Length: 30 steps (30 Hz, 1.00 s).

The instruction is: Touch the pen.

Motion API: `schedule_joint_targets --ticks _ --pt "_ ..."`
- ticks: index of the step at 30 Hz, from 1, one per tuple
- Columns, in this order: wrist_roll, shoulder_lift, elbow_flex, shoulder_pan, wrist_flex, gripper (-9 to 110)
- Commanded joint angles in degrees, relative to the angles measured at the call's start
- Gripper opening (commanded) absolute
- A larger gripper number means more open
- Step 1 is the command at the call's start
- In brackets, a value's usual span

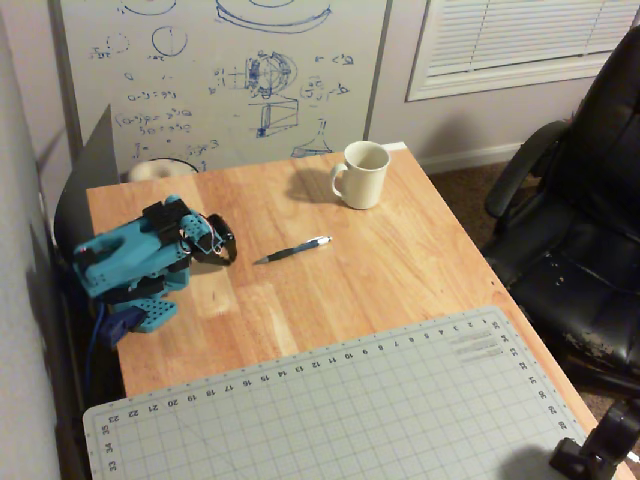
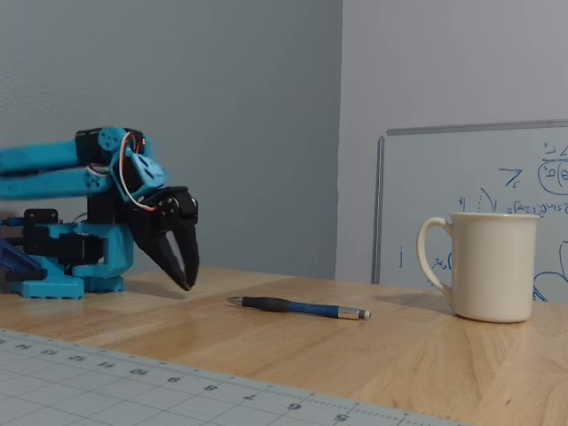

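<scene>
No contact w/ pen is seen: it lies on bench mid-top, near mug. Fingers are folded low by arm base, nearly pressed together, holding nothing; touch is left.

In a fixed view we lose the cutting mat and the whiteboard past the frame edges; the arm's folded links run off the left. From above, the gripper is too small for us to judge its jaws; the office chair is cropped at the right.
</scene>
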Motion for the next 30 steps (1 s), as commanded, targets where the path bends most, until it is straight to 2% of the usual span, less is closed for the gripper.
schedule_joint_targets --ticks 1,19,26,30 --pt "0.53 2.64 -0.7 0.09 -0.18 1" --pt "-0.26 2.72 -1.76 0.09 -1.05 1" --pt "-0.09 0.18 -12.48 0.0 -0.35 1" --pt "-0.18 -12.04 -22.32 -0.7 -1.05 1"
